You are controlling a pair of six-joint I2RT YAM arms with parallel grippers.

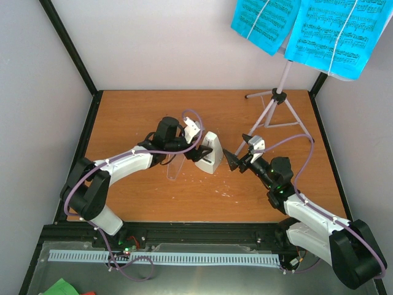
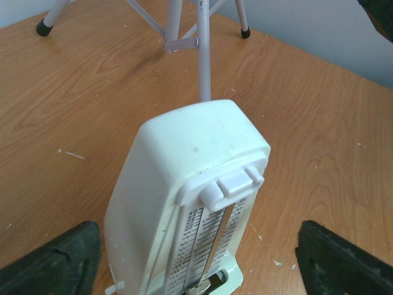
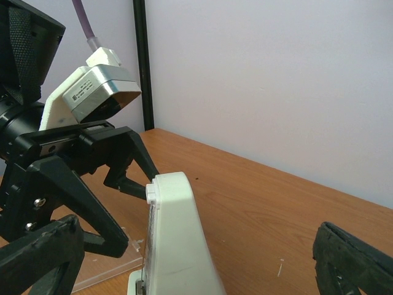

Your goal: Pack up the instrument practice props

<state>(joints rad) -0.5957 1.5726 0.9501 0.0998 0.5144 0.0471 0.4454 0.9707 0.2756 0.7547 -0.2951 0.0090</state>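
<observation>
I'm working in a lab test cell: plain walls (image 1: 159, 43) box in a wooden table (image 1: 135, 110) (black frame posts (image 1: 69, 46)).

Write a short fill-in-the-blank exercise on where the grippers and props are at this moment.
1. The left gripper is ____, with one of its fingers on each side of the white metronome.
2. The sheet-music pages are ____ in colour.
3. The music stand stands at the far ____ corner of the table.
4. The right gripper, open and facing the metronome, holds ____.

Missing words: open; cyan; right; nothing.
</observation>
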